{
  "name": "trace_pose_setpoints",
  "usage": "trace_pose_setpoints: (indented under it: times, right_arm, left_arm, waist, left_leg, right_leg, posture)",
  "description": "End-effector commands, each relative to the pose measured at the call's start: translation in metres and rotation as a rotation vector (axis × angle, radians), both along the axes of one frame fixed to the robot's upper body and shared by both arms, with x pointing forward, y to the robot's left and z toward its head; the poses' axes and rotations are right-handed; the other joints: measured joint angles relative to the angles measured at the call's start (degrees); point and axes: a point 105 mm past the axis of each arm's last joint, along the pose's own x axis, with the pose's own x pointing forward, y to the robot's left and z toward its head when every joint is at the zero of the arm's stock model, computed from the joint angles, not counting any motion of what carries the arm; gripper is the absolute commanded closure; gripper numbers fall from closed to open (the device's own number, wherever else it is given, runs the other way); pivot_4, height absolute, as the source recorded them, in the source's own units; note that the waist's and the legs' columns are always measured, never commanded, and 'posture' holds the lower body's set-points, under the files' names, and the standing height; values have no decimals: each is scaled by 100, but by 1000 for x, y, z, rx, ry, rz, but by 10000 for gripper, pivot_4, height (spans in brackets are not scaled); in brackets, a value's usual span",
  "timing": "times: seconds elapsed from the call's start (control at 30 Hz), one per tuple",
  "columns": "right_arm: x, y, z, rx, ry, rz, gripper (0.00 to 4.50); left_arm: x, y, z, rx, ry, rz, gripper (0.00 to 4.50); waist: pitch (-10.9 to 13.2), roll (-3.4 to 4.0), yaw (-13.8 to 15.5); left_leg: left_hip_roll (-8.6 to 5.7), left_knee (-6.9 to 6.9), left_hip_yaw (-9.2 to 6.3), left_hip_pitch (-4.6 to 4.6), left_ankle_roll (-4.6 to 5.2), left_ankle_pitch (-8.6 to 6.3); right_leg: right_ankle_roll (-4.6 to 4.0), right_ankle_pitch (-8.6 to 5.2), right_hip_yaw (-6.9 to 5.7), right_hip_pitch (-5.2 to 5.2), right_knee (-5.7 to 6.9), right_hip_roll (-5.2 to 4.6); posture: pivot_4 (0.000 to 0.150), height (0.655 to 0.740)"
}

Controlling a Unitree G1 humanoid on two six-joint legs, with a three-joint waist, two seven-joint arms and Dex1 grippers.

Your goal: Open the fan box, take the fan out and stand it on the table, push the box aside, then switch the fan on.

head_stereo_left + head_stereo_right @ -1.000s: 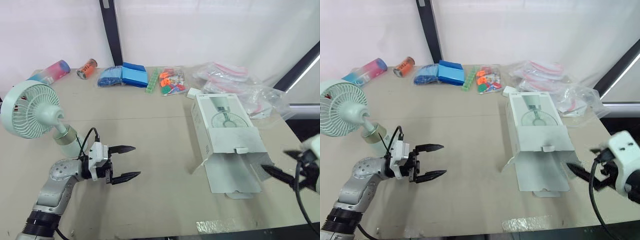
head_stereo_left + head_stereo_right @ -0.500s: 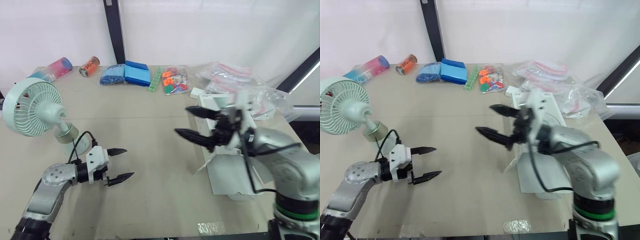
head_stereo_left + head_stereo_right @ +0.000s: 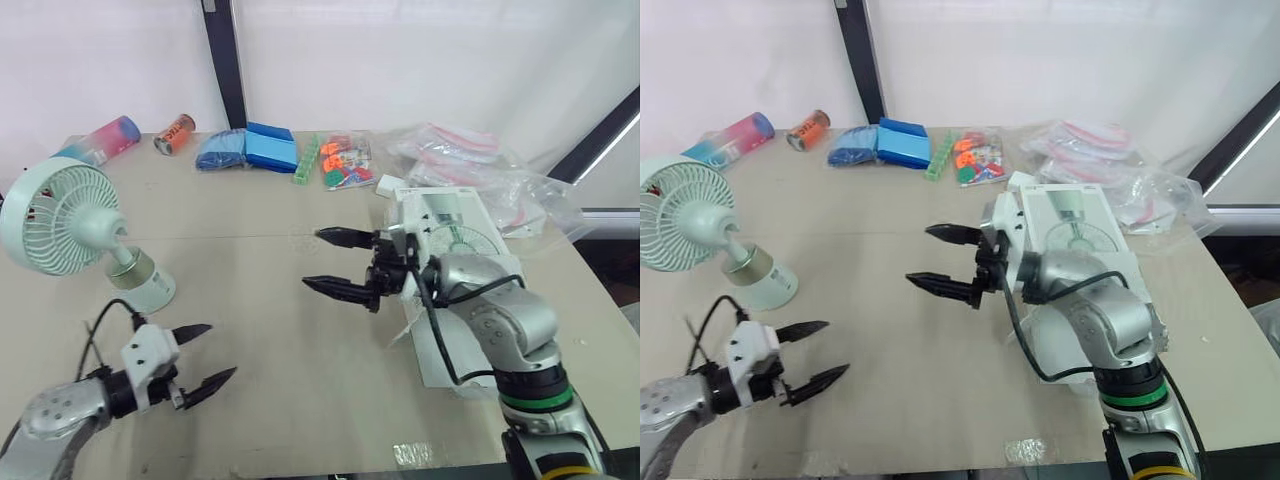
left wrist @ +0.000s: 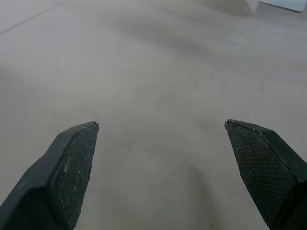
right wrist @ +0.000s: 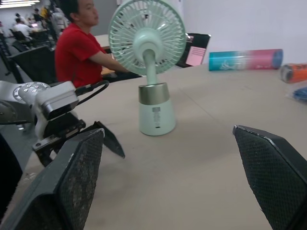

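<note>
Left eye view | fan (image 3: 72, 215) upright | left gripper (image 3: 222, 350) released | right gripper (image 3: 312, 258) released

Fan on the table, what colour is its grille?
Pale mint green, the same as the rest of the fan; the right wrist view shows it best.

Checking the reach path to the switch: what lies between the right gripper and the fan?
Only bare table separates the right gripper from the fan, plain in the right wrist view; the left gripper sits off that line.
</note>
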Motion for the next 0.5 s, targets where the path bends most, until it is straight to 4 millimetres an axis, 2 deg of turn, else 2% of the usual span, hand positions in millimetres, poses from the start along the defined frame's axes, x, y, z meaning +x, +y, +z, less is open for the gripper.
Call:
trace_pose_setpoints:
  times: [0.03,0.2,0.37,0.5]
  right_arm:
    - [1,6,5,33,-33,30,1075]
    - [6,16,-3,21,-17,62,1075]
    - [8,22,-8,-10,-29,94,1075]
    - [17,26,-2,-3,-46,82,1075]
  left_arm:
    - [-9,16,21,-44,-36,93,0]
    - [-18,59,36,-62,-114,285,0]
    - [-26,82,50,-87,-173,395,0]
    - [-33,88,56,-97,-183,436,0]
  waist:
    - [-4,-7,0]
    - [-3,-4,0]
    - [-5,-8,-3]
    - [-6,-11,-3]
  left_leg:
    - [0,0,0,0,0,0]
    - [1,0,2,4,0,0]
    - [3,-1,4,4,-1,-1]
    - [3,0,5,6,-1,0]
  right_leg:
    - [0,0,0,0,0,0]
    - [-8,-1,-5,1,1,0]
    - [-12,-3,-9,-1,0,-1]
    - [-15,-1,-9,1,1,-2]
  posture:
    - [1500,7400]
    - [1500,7400]
    - [1500,7400]
    - [1500,7400]
